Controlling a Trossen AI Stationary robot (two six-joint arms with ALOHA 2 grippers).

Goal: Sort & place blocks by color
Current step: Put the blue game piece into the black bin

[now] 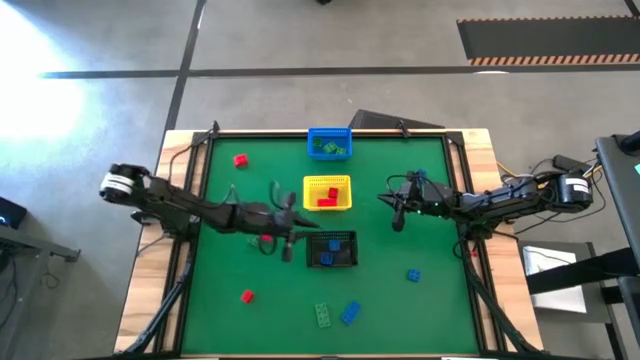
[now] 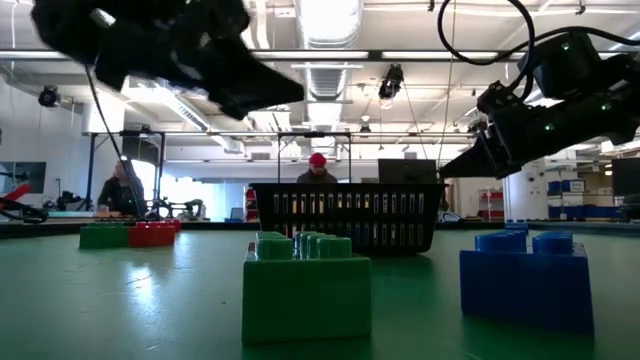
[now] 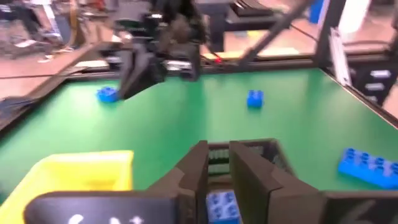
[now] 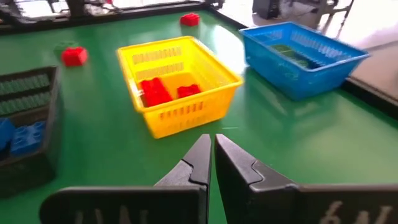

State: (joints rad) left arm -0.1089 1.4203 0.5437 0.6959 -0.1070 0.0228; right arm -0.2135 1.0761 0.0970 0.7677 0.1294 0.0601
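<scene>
Several small studded bricks remain loose on the green table (image 1: 400,320): a red brick (image 1: 241,160) toward the far left, another red brick (image 1: 247,296) near the front, a green brick (image 1: 324,315) touching or just beside a blue brick (image 1: 350,313) at the front edge, and a small blue brick (image 1: 413,275) to the right. We judge them light, rigid and smooth-sided, so they should be pinched across two flat side walls, not over the studs, and squarely, or they may squirt out.

Others are already sorted: green ones in the blue basket (image 1: 329,133), red ones in the yellow basket (image 1: 327,180), blue ones in the black basket (image 1: 345,262).

Our left gripper (image 3: 217,163) hangs over the black basket with a narrow gap between its fingers and nothing pinched; a blue brick lies in the basket below it. Our right gripper (image 4: 210,152) waits above bare table right of the yellow basket, fingers pressed together and empty.

The table is flat, matte green, framed by a wooden border. Beyond it, the low view shows a bright workshop with a person in a red cap (image 2: 318,160) and another person (image 2: 120,190) to the left.
</scene>
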